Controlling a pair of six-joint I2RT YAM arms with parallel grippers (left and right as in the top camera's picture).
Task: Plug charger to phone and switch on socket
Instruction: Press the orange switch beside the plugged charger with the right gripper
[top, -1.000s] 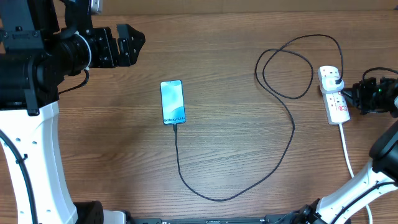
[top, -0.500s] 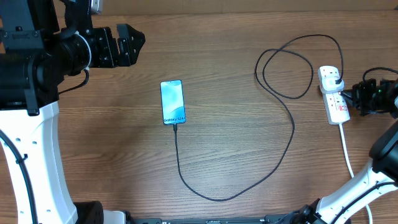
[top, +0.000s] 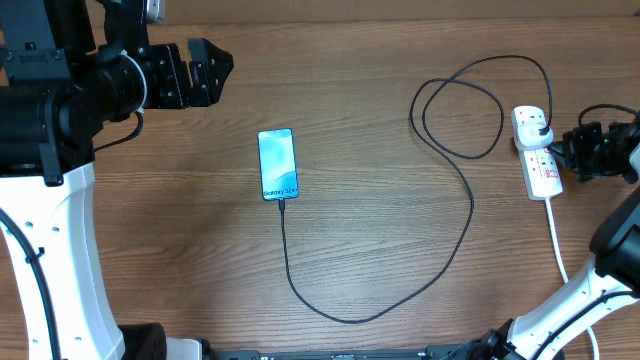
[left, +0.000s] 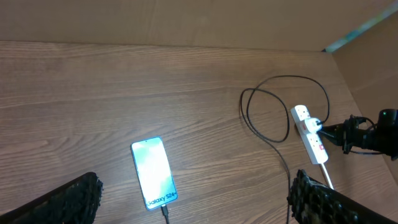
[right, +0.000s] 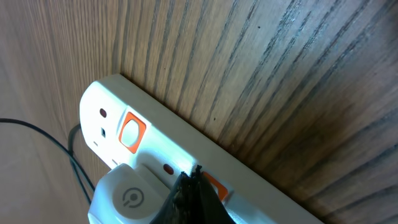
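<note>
The phone (top: 277, 164) lies face up mid-table with its light-blue screen lit, and the left wrist view shows the phone (left: 153, 172) too. The black charger cable (top: 472, 205) is in the phone's bottom end and loops right to a plug on the white socket (top: 537, 155). My right gripper (top: 566, 152) is shut, its tips (right: 194, 174) resting on an orange-red switch (right: 216, 186) of the socket (right: 161, 146), beside a white plug body (right: 124, 196). My left gripper (top: 222, 75) hangs open at the far left, holding nothing, with its fingers (left: 68, 202) wide apart.
A second orange switch (right: 132, 132) sits at the socket's free outlet. The socket's thick white cord (top: 556, 240) runs toward the front edge. Cardboard walls (left: 186, 22) close off the back and right of the wooden table (top: 380, 120).
My right gripper has stayed at the socket. The left arm, phone and cable have not moved.
</note>
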